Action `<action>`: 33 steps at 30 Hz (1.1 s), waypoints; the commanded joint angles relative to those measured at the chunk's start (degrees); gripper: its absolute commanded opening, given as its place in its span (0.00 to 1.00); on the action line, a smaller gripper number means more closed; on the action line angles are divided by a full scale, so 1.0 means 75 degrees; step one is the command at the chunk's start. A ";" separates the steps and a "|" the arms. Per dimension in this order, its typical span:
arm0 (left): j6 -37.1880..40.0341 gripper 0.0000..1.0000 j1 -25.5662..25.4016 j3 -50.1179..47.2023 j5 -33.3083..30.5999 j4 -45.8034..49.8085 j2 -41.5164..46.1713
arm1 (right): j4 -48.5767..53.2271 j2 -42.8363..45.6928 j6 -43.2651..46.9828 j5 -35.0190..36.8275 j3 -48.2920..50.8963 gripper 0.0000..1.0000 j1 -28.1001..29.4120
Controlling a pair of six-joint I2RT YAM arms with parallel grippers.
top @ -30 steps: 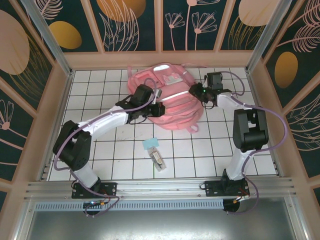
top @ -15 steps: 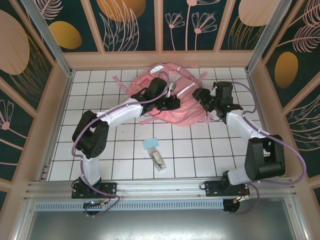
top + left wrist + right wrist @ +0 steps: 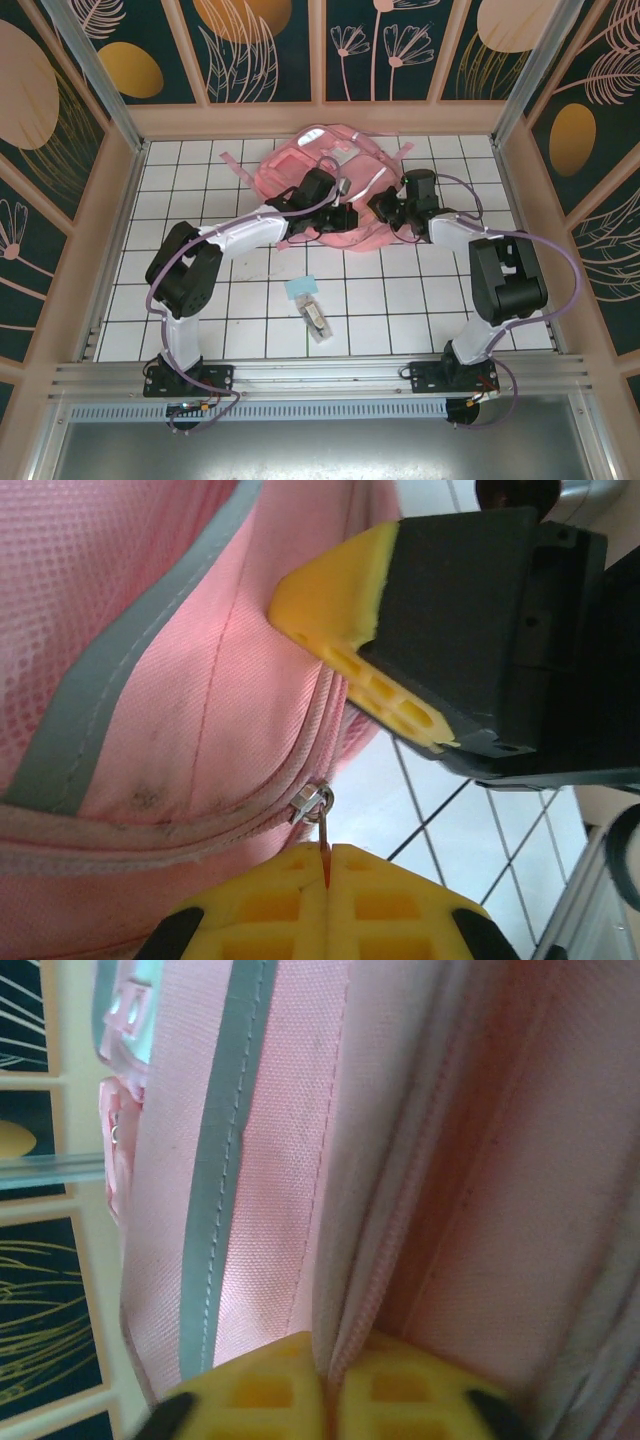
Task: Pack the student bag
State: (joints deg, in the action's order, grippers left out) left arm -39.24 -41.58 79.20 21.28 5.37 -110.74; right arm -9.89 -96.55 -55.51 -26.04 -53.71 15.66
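Pack-up at the bench: the white-tiled bench (image 3: 200, 300) spreads wide under two arms. At its twelve o'clock, close to the far wall, lies the student bag (image 3: 330, 160), pink, slumped and flat, with a grey stripe (image 3: 95, 705) running across the cloth.

We judge it soft and light while unpacked. It is cloth that folds and drags rather than lifting as one piece, and its glossy pockets are likely to slip. The zip tab, a seam fold or a strap look the sound places to take hold.

The left arm (image 3: 240, 230) reaches in from seven o'clock and the right arm (image 3: 505, 280) from five o'clock. They meet at the bag's near edge, its six o'clock.

Well apart from them, at the bench's centre, wait a pale blue packet (image 3: 301, 288) and, just beside it at its five o'clock, a small oblong item (image 3: 318, 322) too small for us to name.

The right jaws are closed tight on a fold of the bag's fabric beside the zip track (image 3: 395, 1220); in the left wrist view their yellow fingers (image 3: 335, 620) stand at one o'clock of the slider (image 3: 312, 802). The left jaws are pressed together on the thin red zipper pull (image 3: 325, 842), the metal slider just clear of the yellow pads (image 3: 260, 905). To our eye, one side steadies the cloth so the other can draw the zip.
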 commanded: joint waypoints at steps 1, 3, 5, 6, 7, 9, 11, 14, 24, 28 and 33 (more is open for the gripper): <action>0.0092 0.00 -0.0060 -0.0319 -0.0411 0.0101 0.0714 | -0.0821 0.0055 -0.0058 0.0059 0.0047 0.00 0.0074; -0.0036 0.00 0.0330 -0.0781 -0.0897 0.0004 0.0856 | -0.0766 0.0214 0.0029 0.0106 0.0069 0.00 0.0056; -0.0068 0.00 0.0859 -0.1288 -0.1185 -0.0230 0.1015 | -0.0541 0.0316 0.0200 0.0143 -0.0025 0.00 0.0047; 0.0018 0.00 0.1117 -0.1478 -0.1426 -0.0292 0.1112 | -0.0411 0.0347 0.0274 0.0156 -0.0064 0.00 0.0054; 0.0169 0.00 0.1299 -0.1556 -0.1691 -0.0268 0.1167 | -0.0323 0.0358 0.0336 0.0156 -0.0098 0.00 0.0048; 0.0565 0.00 0.1588 -0.1512 -0.2280 -0.0082 0.1201 | -0.0237 0.0358 0.0394 0.0139 -0.0121 0.00 0.0053; 0.0760 0.00 0.1748 -0.1353 -0.2610 0.0091 0.1161 | -0.0274 0.0313 0.0402 0.0058 -0.0124 0.00 0.0046; 0.0867 0.00 0.1818 -0.1172 -0.2691 0.0173 0.1177 | -0.0272 0.0222 0.0481 -0.0070 -0.0215 0.00 0.0109; 0.0518 0.98 0.1904 -0.1845 -0.3443 0.0328 0.2448 | 0.2208 0.1235 0.2658 0.1034 -0.0790 0.64 0.1107; 0.0185 0.99 0.2323 -0.2459 -0.3563 0.0017 0.2929 | 0.3562 0.1916 0.3503 0.2110 -0.0485 0.76 0.2410; -0.0558 0.99 0.3290 -0.3083 -0.2772 -0.0624 0.3028 | 0.4233 0.2116 0.3242 0.2600 0.0074 0.82 0.4325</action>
State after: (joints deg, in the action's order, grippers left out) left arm -39.38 -19.94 58.52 -1.76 3.49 -88.03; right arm 13.69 -81.10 -32.86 -11.40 -55.81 42.92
